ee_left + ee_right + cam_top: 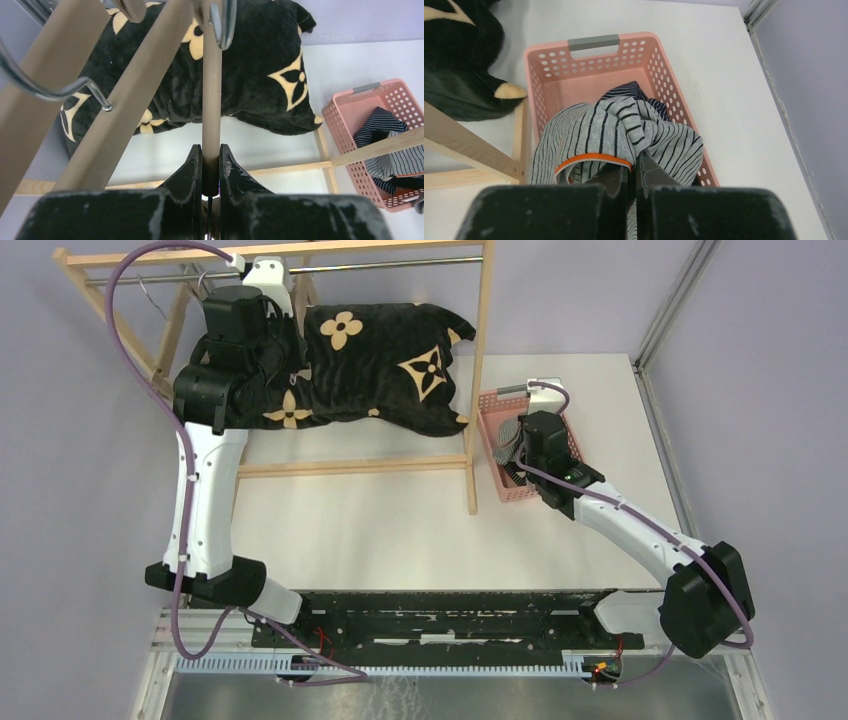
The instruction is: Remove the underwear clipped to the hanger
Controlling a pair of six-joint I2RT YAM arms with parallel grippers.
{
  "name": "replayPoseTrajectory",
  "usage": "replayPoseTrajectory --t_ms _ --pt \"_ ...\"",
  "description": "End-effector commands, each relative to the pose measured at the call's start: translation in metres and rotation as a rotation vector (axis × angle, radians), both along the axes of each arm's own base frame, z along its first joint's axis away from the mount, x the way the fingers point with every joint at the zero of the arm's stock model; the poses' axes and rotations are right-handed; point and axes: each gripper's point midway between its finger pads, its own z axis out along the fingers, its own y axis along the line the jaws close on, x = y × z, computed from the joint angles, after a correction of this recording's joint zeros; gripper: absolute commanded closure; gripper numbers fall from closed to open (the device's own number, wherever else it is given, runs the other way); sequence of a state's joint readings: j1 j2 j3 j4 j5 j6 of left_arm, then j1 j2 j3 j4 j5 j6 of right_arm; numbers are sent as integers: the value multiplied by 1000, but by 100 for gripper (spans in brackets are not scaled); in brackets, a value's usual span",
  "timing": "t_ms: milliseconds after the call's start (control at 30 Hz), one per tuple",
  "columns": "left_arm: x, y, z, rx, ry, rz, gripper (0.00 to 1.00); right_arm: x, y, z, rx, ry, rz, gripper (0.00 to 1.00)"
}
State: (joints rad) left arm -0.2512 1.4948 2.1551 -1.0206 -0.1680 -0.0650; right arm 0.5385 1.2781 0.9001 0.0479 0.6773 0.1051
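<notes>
Underwear (507,431), top view: lies in the pink basket (492,398) at the right of the tabletop (400,530), under the wrist of the right arm (640,530); grey and dark stripes show.
Rack, top view: a wooden rack (485,340) with a metal rail (400,264) stands at the far side. A black cushion (380,360) with tan flower marks lies under the rail, and the left arm (205,490) reaches up to the rail's left end.
Room, top view: white tabletop, pale lilac walls (780,440), a metal post (668,310) at the far right corner.
Left claw (211,165), left wrist view: nearly closed, both fingers pressed on a grey-brown slat (211,100) that runs up between them. Metal hooks (223,25) curve above.
Background, left wrist view: the cushion lies behind the slat. At the right, the basket holds a navy striped piece (380,125) and a grey-striped piece (402,162).
Right claw (633,165), right wrist view: closed tight on the grey-striped piece, whose folds gather at its tips. An orange waistband (594,159) curves beside one finger.
Basket, right wrist view: the navy striped piece lies behind the grey one, inside. A grey handle (593,42) sits on the far rim. The basket stands on the white tabletop, between the rack's foot and the lilac wall.
</notes>
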Motion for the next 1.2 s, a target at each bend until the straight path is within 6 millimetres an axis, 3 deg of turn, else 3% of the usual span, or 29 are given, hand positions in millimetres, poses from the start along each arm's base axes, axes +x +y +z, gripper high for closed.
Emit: replayPoseTrajectory --t_ms 0,100,300,667,700,767,867,933,1167 --pt "13 -7 14 -13 -66 -43 95 8 -13 5 57 -36 -39 99" --pt "10 -11 14 -32 -88 -67 69 13 -17 -3 79 -12 -43 99" --pt "-9 -11 27 -63 -153 -87 44 19 -15 -24 84 50 -38 99" --pt "-51 -8 45 -111 -239 -115 33 28 -9 -53 66 127 -34 98" --pt "-56 -7 48 -116 -251 -112 33 29 -9 -56 63 135 -35 93" --pt "-66 -2 54 -117 -276 -105 32 32 -9 -59 52 146 -36 64" --pt "-79 6 59 -106 -297 -82 29 32 -7 -49 57 131 -21 37" --pt "-87 13 61 -98 -308 -54 29 30 -4 -37 70 111 9 29" --pt "-106 45 66 -62 -350 86 28 12 -7 8 98 13 56 25"
